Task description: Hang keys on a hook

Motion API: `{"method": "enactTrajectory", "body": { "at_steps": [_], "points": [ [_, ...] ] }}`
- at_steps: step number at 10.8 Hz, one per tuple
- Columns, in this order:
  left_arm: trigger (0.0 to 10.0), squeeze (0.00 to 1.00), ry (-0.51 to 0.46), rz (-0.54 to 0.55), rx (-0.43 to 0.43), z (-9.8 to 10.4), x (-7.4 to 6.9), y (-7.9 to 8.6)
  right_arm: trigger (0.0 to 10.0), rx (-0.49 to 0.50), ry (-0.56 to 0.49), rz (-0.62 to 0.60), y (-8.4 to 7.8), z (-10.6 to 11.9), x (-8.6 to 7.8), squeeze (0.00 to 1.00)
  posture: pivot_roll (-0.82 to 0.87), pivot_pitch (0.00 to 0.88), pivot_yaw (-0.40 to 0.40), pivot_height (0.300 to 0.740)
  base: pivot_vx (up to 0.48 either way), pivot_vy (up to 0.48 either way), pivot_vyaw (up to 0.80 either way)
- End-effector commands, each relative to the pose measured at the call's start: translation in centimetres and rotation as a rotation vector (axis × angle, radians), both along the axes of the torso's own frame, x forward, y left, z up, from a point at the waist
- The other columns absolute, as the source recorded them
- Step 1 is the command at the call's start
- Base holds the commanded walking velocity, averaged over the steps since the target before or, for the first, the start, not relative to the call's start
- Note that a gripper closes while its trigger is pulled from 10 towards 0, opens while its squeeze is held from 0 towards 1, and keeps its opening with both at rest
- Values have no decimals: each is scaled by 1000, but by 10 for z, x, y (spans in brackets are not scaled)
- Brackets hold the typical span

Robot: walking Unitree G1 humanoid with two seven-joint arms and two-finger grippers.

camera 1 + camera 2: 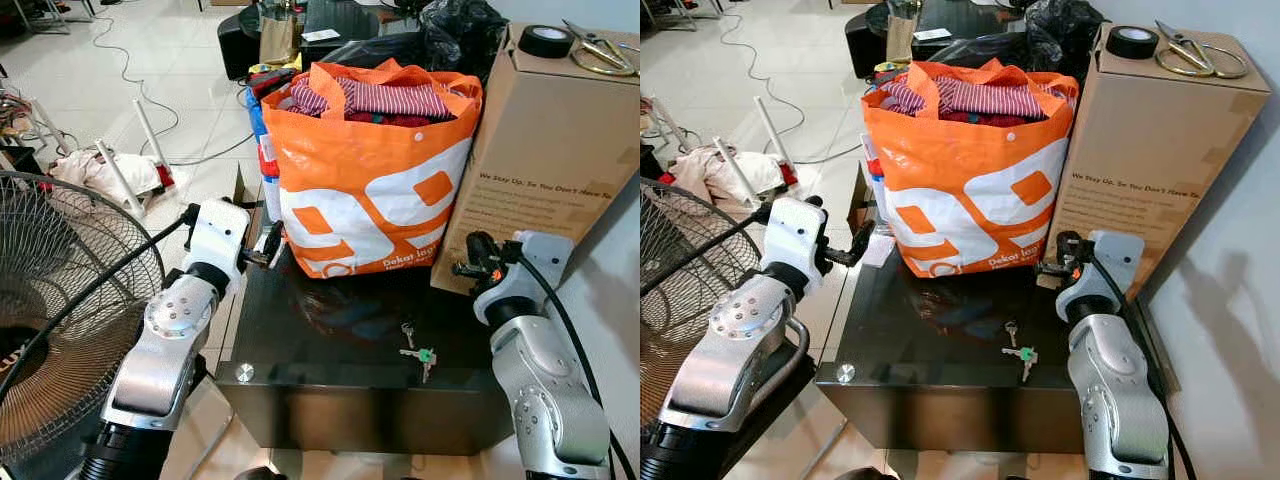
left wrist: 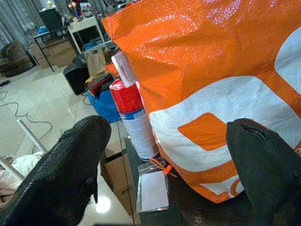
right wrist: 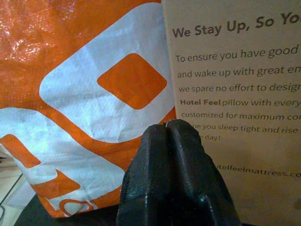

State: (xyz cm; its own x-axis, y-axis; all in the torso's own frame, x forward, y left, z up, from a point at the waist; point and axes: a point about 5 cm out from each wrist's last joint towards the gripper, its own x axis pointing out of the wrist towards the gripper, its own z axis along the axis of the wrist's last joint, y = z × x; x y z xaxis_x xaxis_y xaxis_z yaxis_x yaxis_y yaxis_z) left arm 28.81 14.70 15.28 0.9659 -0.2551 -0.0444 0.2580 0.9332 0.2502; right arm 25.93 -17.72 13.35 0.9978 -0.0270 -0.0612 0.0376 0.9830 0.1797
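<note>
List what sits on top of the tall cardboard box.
On the tall brown cardboard box lie a roll of black tape and metal scissors. What the box holds cannot be seen; it is closed.

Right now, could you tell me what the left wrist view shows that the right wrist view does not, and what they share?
Left wrist view: the left gripper with its fingers spread wide, a red-capped spray can standing beside the bag, and a clear badge holder lying on the dark table.

Right wrist view: the right gripper with its fingers pressed together on nothing, and the cardboard box with printed pillow text.

Both: the orange and white bag, close ahead.
</note>
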Motion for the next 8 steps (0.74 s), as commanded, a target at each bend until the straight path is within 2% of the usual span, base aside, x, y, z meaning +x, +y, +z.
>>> {"method": "enactTrajectory", "body": {
  "at_steps": [1,8],
  "points": [
    [10000,0,16,-2,7,-3,0,0,10000,-6,-9,-7,-2,5,1,0,-60,0,73,740,0,0,0],
    [10000,0,15,28,6,-3,0,4,10000,-23,2,11,3,6,9,0,-36,0,52,740,0,0,0]
  ]
}}
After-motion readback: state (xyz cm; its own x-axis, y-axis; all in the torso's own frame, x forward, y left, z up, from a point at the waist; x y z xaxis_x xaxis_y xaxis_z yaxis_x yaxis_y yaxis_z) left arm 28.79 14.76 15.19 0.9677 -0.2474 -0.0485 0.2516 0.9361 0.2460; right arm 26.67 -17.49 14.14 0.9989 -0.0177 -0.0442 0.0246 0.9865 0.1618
